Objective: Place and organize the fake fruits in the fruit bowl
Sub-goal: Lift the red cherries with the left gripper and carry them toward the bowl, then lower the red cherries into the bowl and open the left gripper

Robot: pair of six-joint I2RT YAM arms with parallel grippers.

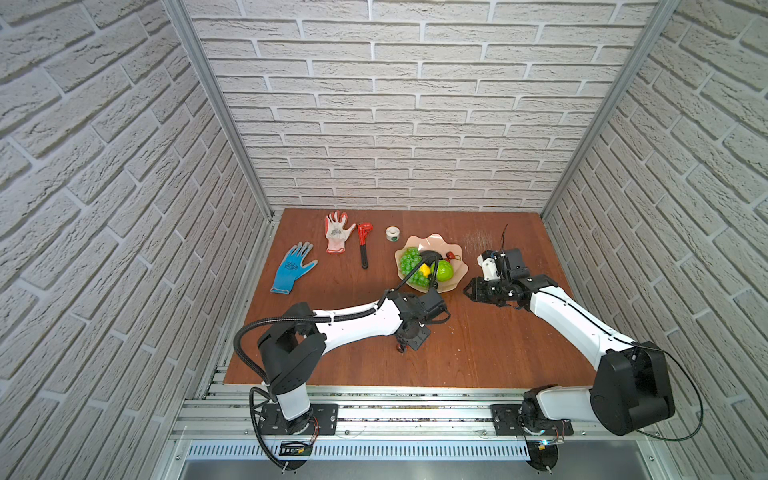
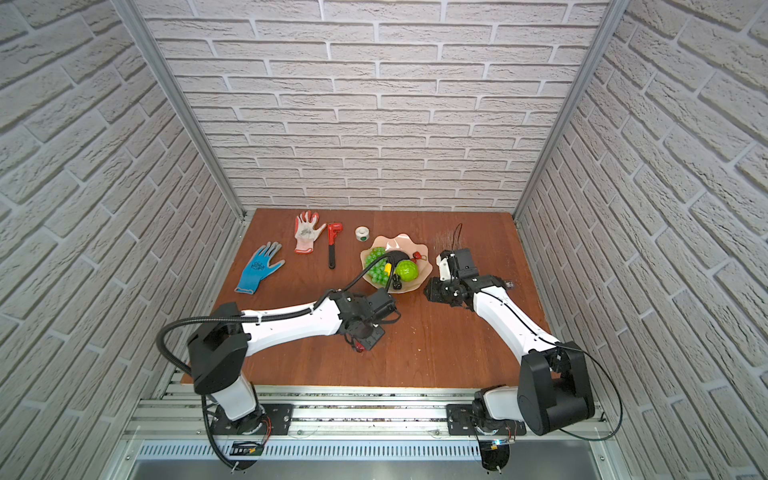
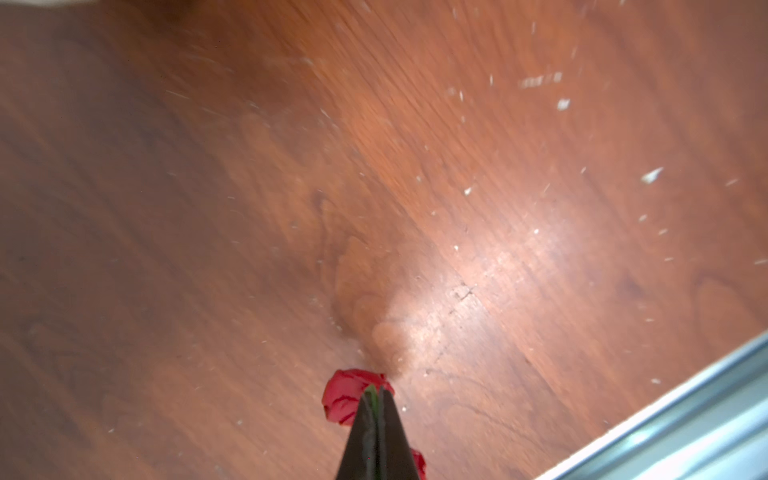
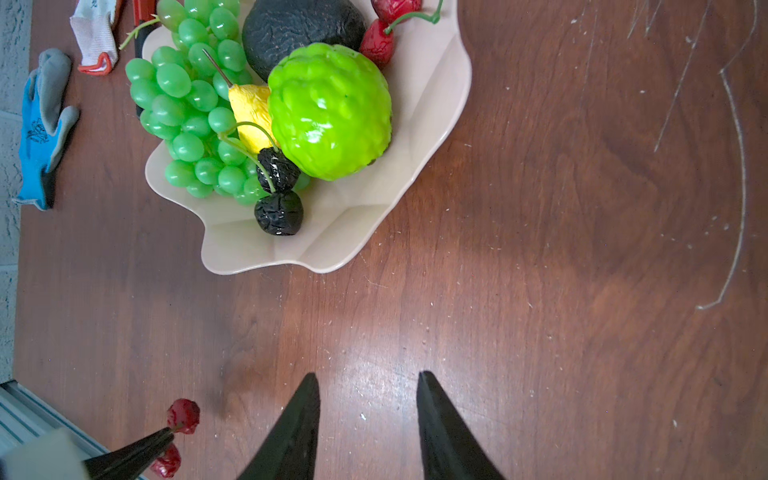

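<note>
Left claw [image 3: 376, 392] pinched shut on the stem of two dark-red berries [image 3: 343, 397], over the table [image 3: 249, 208], well apart from the fruit bowl [image 4: 332, 237] on its near side. Right claw [image 4: 368, 376] open, empty, near the bowl. Inside the bowl: grapes [image 4: 183, 104], avocado [image 4: 291, 25], green ball [image 4: 328, 112], lemon [image 4: 249, 112], blackberries [image 4: 278, 214].

One bowl [image 4: 436, 104], grape bunch [image 4: 183, 104], avocado [image 4: 291, 25], bumpy green ball [image 4: 328, 112] and lemon [image 4: 249, 112]; two black berries [image 4: 277, 169] [image 4: 278, 212]; four red berries [image 4: 376, 41] [image 4: 395, 6] [image 4: 183, 415] [image 4: 166, 461] (two outside the bowl); two gloves [image 1: 293, 268] [image 1: 337, 231]; one wrench [image 1: 364, 245]; one tape roll [image 1: 392, 233].
</note>
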